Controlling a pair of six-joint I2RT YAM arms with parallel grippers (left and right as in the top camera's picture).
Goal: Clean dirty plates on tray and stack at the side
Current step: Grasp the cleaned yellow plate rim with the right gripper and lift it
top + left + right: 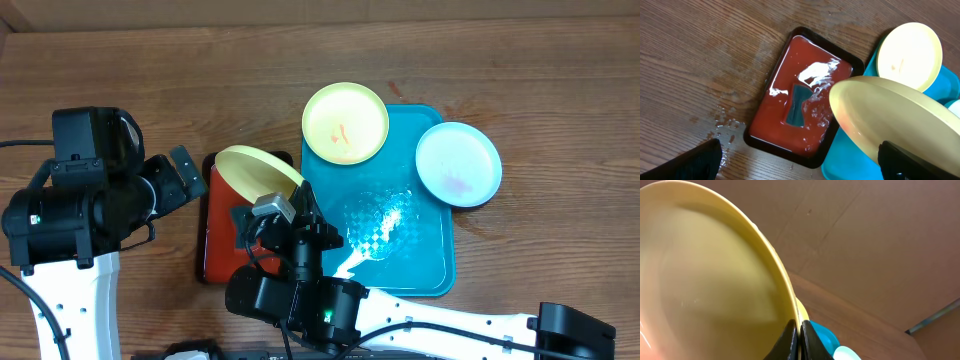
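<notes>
Held plate: a yellow-green plate is tilted up on edge over the top end of the red tray, centre-left in the overhead frame.
Right jaws: clamped on that plate's rim. In the right wrist view both fingers pinch the edge at the bottom, and the plate fills the left side of the frame.
Left jaws: wide apart with nothing in them, just left of the red tray. In the left wrist view the two dark tips sit in the bottom corners.
Second plate: a second yellow-green plate lies flat on the upper-left corner of the blue tray, poking past its rim. It has a few orange specks.
White plate: the white plate has a bluish rim and sits on the blue tray's upper-right edge, partly hanging off. There's a faint pinkish smear on it.
Blue tray: right of centre, with a shiny, wet base.
Red tray: black rim, just beside the blue tray, with liquid pooled inside. There's a teal patch in the middle, can't tell what it is.
Surface: the surface is brown wood grain, with water drops near the red tray.
</notes>
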